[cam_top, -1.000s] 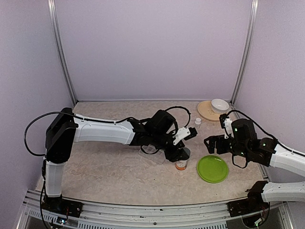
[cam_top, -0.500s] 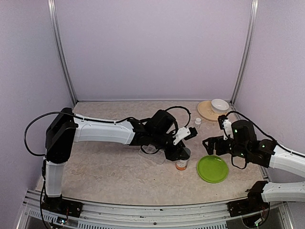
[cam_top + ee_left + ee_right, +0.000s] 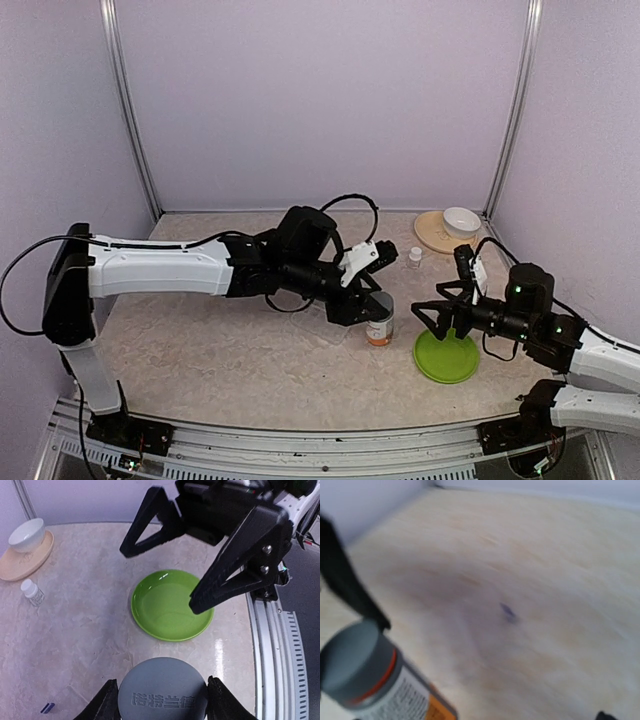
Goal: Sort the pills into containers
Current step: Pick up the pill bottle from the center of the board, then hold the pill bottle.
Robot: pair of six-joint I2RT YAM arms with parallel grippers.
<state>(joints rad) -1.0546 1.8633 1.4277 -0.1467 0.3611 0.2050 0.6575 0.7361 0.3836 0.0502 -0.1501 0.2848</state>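
The amber bottle [image 3: 379,328] with a grey cap [image 3: 162,690] is held up off the table. My left gripper [image 3: 372,303] is over it, and its fingers [image 3: 106,703] press on both sides of the cap. My right gripper [image 3: 437,312] is open and empty, just right of the bottle and above the green plate [image 3: 447,358]. It also shows in the left wrist view [image 3: 157,580]. The clear pill organiser is mostly hidden under my left wrist; only a faint clear edge [image 3: 333,328] shows. No loose pills are clearly seen. The right wrist view is blurred and shows the bottle [image 3: 365,680].
A small white bottle [image 3: 415,256] stands behind the amber one. A white bowl [image 3: 460,219] sits on a tan plate [image 3: 432,236] at the back right corner. A small blue mark [image 3: 47,707] lies on the table left of the bottle.
My left arm has swung its elbow leftward while the gripper stayed at the bottle. My right gripper has moved left and slightly up, over the green plate, toward the bottle.
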